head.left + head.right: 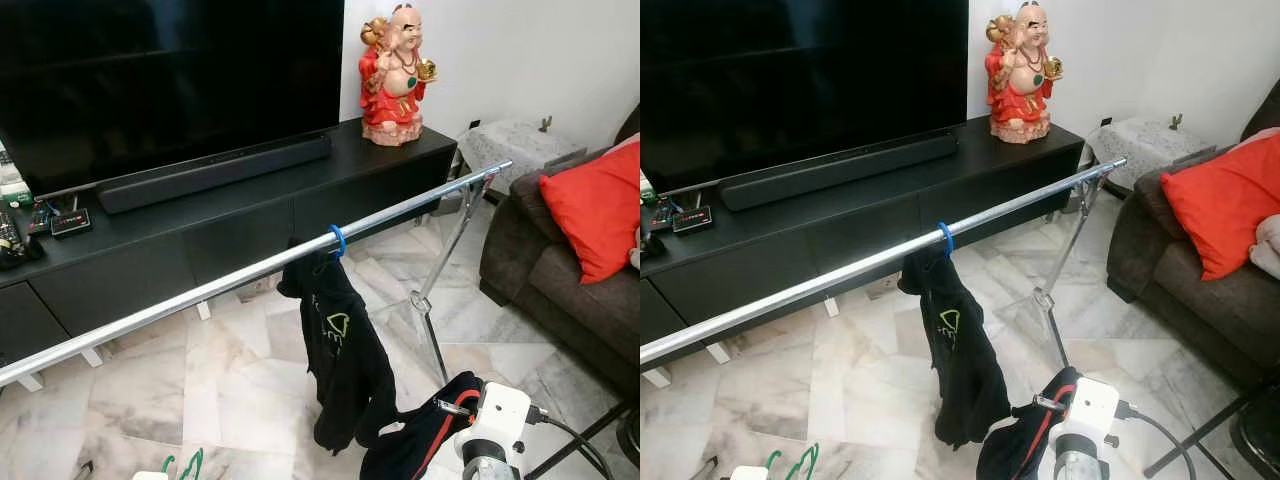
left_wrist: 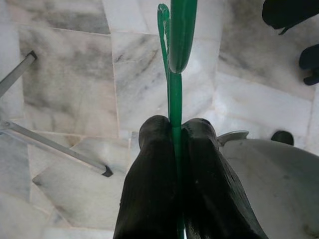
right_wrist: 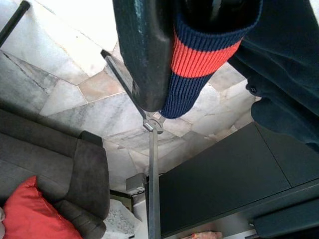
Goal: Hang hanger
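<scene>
Green hanger point(image 2: 175, 84) pinched flat in my left claw point(image 2: 177, 130), low near-left. My right claw point(image 3: 187, 64) grips a navy garment's point(image 1: 420, 440) striped edge, near-right. Rail point(image 1: 240, 275) carries one hung black hoodie point(image 1: 340, 360).

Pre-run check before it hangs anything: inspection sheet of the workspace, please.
Surface: marble floor; steel rail runs across on a stand.
Job's things: green hanger in the left gripper; blue hanger on the rail carries a black hoodie.
Clutter: remotes and a small box on the TV cabinet.
Grippers: left shut on the green hanger; right gripper holds a navy garment with a red stripe.
Cables: black cable by the right arm.
Surroundings: TV, soundbar, red figurine, sofa with red cushion.
</scene>
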Controlling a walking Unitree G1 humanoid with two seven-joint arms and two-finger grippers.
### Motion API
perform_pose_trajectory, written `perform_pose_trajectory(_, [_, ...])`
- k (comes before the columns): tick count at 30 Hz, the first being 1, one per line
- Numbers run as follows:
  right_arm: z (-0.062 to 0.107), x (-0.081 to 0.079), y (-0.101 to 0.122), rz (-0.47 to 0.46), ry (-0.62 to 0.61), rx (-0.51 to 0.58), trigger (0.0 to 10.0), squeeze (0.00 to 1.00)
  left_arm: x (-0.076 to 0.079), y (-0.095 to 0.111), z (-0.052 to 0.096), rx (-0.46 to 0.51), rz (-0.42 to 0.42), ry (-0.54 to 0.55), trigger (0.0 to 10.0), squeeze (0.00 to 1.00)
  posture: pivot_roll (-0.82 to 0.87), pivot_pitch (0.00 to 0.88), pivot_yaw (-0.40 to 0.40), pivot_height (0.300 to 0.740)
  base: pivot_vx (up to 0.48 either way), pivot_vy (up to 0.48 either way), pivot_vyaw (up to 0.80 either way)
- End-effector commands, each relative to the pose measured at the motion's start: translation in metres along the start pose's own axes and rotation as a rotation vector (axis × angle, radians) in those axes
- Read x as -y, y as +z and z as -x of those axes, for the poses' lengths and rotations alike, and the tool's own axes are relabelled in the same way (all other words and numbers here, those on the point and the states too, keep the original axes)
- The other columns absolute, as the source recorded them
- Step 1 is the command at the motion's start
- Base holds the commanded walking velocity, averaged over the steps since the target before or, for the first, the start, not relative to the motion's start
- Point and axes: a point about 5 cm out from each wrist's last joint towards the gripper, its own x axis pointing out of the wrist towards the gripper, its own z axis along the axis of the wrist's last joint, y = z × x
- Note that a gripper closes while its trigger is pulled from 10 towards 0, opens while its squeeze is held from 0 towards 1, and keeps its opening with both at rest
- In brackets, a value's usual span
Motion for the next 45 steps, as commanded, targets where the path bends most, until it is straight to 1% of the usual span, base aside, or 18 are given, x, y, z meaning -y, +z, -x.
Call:
perform_pose_trajectory(1, [-0.001,0.000,0.003,-0.005,-0.001,0.018,10.0,0.00,-0.001,-0.004,0.001,-0.004,0.032,0.005,10.0,0.00,0.10,0.000,0.022,0.740,0.000,0.000,0.00])
perform_pose_trajectory(16, [-0.002,0.000,0.006,-0.005,0.000,0.031,10.0,0.00,0.004,-0.019,0.004,-0.059,0.051,0.009,10.0,0.00,0.10,0.005,0.015,0.740,0.000,0.000,0.00])
perform_pose_trajectory(26, [-0.001,0.000,0.005,0.000,0.002,0.028,10.0,0.00,0.006,-0.023,0.004,-0.075,0.055,0.008,10.0,0.00,0.11,0.018,0.011,0.740,-0.256,0.000,0.00])
perform_pose_trajectory(35, [-0.001,-0.001,0.005,0.002,0.007,0.026,10.0,0.00,0.004,-0.027,0.006,-0.091,0.060,0.012,10.0,0.00,0.11,0.019,0.011,0.740,-0.310,0.000,0.00])
perform_pose_trajectory(40, [-0.001,-0.003,0.006,0.023,0.027,0.037,10.0,0.00,0.004,-0.028,0.006,-0.096,0.059,0.014,10.0,0.00,0.11,0.021,0.013,0.740,-0.310,0.000,0.00])
perform_pose_trajectory(45, [-0.001,-0.008,0.006,0.035,0.055,0.040,10.0,0.00,0.005,-0.028,0.006,-0.098,0.057,0.012,10.0,0.00,0.11,0.021,0.013,0.740,-0.311,0.000,0.80])
